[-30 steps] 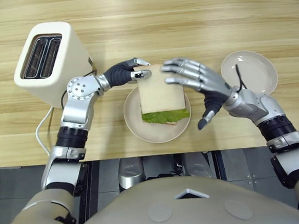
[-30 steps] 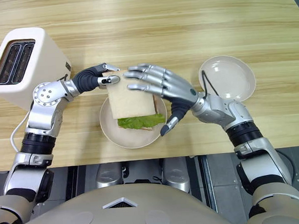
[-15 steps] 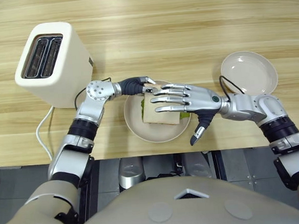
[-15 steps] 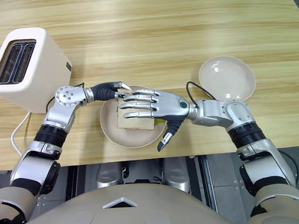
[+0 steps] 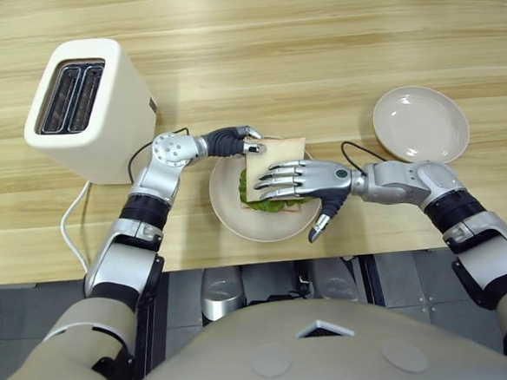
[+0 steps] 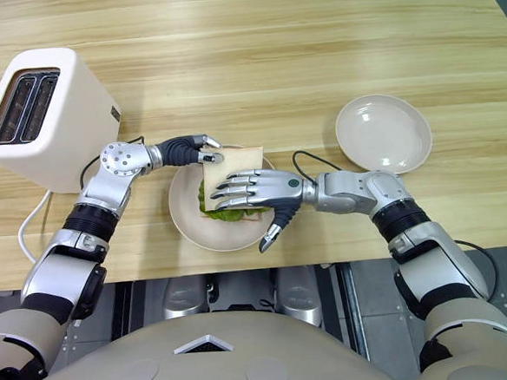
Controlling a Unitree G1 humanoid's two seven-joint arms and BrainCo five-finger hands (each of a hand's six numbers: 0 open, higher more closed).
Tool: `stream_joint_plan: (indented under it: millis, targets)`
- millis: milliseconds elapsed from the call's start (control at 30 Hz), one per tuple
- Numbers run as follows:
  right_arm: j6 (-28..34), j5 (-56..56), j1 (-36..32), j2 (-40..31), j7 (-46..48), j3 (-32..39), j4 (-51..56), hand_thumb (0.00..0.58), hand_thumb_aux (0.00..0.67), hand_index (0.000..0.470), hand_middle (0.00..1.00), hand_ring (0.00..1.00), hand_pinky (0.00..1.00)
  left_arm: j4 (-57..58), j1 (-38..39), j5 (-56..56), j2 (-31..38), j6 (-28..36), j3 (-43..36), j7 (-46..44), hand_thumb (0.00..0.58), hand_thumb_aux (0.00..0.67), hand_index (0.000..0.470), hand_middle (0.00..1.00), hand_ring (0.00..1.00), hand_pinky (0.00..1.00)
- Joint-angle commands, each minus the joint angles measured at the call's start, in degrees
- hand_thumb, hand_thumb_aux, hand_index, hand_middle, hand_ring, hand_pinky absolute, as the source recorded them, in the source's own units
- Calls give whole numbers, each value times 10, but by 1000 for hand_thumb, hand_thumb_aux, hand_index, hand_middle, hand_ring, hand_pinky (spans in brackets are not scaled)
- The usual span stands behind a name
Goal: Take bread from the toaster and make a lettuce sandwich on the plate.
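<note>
A beige plate [image 5: 227, 211] sits at the table's front middle, and on it lies a sandwich: green lettuce [image 5: 256, 204] peeks out under a pale bread slice [image 5: 279, 154]. My left hand [image 5: 233, 142] reaches in from the left, its fingertips pinched on the slice's far-left corner. My right hand [image 5: 301, 181] lies flat over the slice from the right, fingers stretched out and covering its near right part. The cream toaster [image 5: 87, 106] stands at the left with both slots dark.
A second plate [image 5: 420, 124], with nothing on it, sits at the right. The toaster's white cord [image 5: 74, 213] trails toward the front edge on the left. Bare wooden table stretches across the back.
The bread slice, held tilted above the plate a second ago, has come down onto the lettuce. My right hand moved left and lower, flat onto the slice; my left hand came down with it.
</note>
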Motion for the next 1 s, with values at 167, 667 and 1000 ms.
stream_joint_plan:
  millis: [167,667,1000]
  targets:
    - [52,34,31,-18,139,47,46,0,0,0,0,0,0,-12,-16,-4,-8,-25,1,-11,580,670,460,1000,1000,1000]
    - [64,50,37,-8,155,57,37,0,0,0,0,0,0,-7,-92,149,40,-57,106,495,0,0,0,0,0,0]
    - [160,-15,-38,24,17,54,164,494,413,283,1000,1000,1000,-139,9,78,7,-70,113,441,0,0,0,39,39,39]
